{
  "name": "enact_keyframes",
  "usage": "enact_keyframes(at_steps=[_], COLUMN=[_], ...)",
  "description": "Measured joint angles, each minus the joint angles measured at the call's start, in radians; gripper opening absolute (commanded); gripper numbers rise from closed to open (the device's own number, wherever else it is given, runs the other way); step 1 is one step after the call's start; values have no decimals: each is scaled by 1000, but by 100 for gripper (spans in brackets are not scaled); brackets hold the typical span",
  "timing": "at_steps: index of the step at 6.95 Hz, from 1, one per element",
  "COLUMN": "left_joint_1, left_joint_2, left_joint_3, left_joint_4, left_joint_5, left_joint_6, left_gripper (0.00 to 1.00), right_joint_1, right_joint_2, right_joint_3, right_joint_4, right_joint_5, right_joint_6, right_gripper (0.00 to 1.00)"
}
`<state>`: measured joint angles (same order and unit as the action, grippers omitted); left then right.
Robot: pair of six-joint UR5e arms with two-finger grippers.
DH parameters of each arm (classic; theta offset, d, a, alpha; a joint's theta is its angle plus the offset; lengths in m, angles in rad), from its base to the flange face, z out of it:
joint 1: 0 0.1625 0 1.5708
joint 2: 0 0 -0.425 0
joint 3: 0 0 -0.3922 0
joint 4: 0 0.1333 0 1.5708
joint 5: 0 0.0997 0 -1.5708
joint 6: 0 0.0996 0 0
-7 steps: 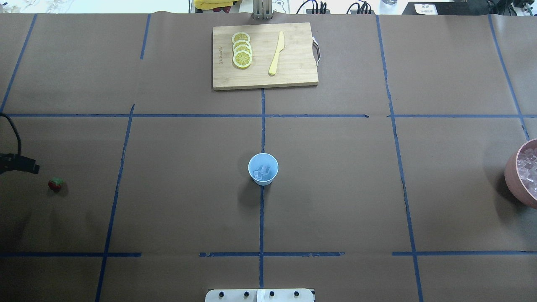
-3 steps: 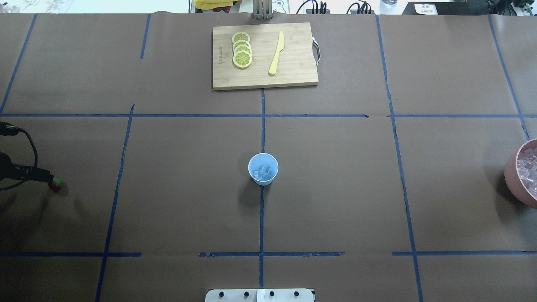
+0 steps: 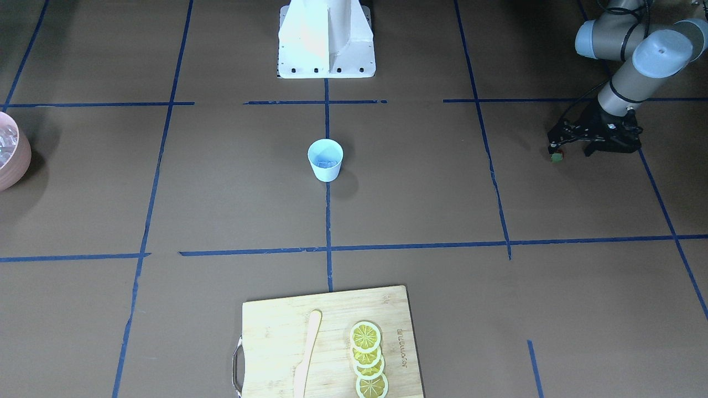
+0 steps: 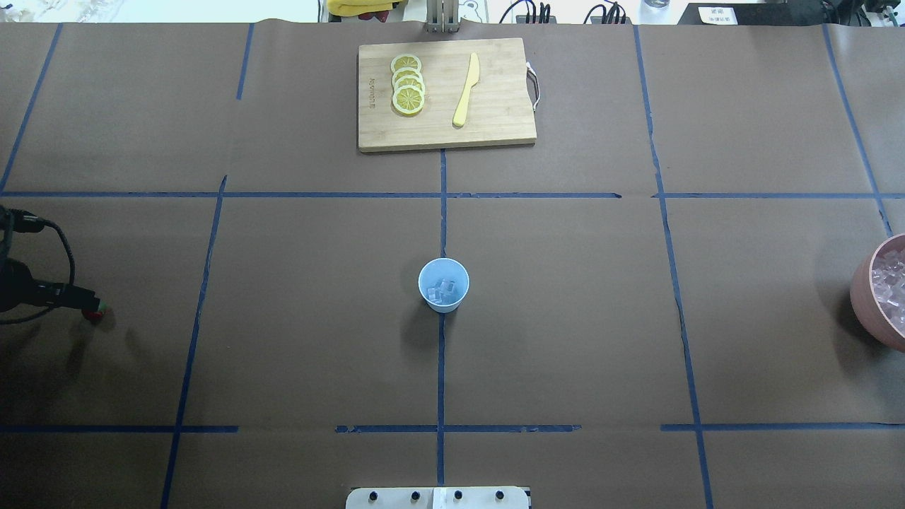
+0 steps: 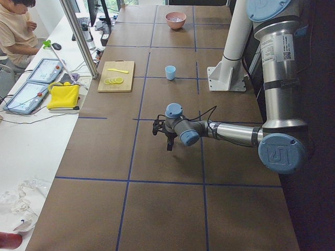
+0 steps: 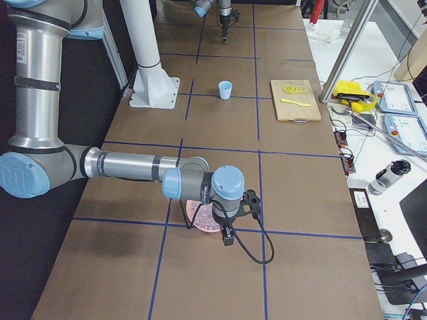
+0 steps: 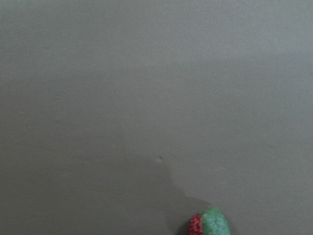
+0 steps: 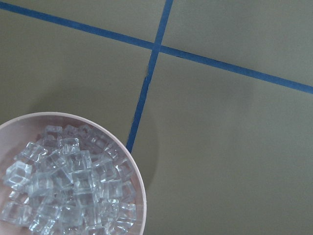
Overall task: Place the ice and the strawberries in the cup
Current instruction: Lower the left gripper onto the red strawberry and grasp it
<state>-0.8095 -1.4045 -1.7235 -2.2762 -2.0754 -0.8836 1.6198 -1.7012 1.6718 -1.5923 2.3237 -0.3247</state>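
Brown paper taped in blue covers the table point(image 4: 565, 318). The strawberry point(image 4: 96, 312) lies at its left edge, right at the left gripper point(image 4: 83, 305); the fingers are open and do not clamp it. The cup point(image 4: 443, 285), holding ice point(image 4: 444, 288), stands mid-table, well apart. The right gripper point(image 6: 227, 235) hangs over the pink bowl point(image 4: 868, 300), wide open. A cutting board point(image 4: 495, 120) with lemon slices point(image 4: 408, 85) and a knife point(image 4: 466, 90) sits beyond the cup
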Motion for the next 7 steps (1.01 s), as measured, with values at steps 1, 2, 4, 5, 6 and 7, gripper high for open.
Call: enact_keyframes(at_steps=[1,2,4,5,6,7], left_joint_1=[13,23,34,34,34,33], left_joint_2=[-3,-5,-5,-4,-3,-3], left_joint_3=[3,5,6,5,2,-4], left_joint_4=[0,1,1,2,2,3], left_joint_5=[3,4,3,3,3,4], left_joint_6=[-6,-8,-11,-12,-12,-11], left_gripper=[97,86,31,17,8,4], right_joint_1=[0,0,0,0,0,0], right_joint_2=[0,-1,-1,-2,-2,-2], right_joint_3=[-1,-2,-3,-3,-2,-1], right_joint_4=[0,0,0,0,0,0], right_joint_5=[-1,-1,-1,-1,-1,-1], right_joint_6=[0,0,-1,-2,-2,-2], right_gripper=[99,99,99,99,99,99])
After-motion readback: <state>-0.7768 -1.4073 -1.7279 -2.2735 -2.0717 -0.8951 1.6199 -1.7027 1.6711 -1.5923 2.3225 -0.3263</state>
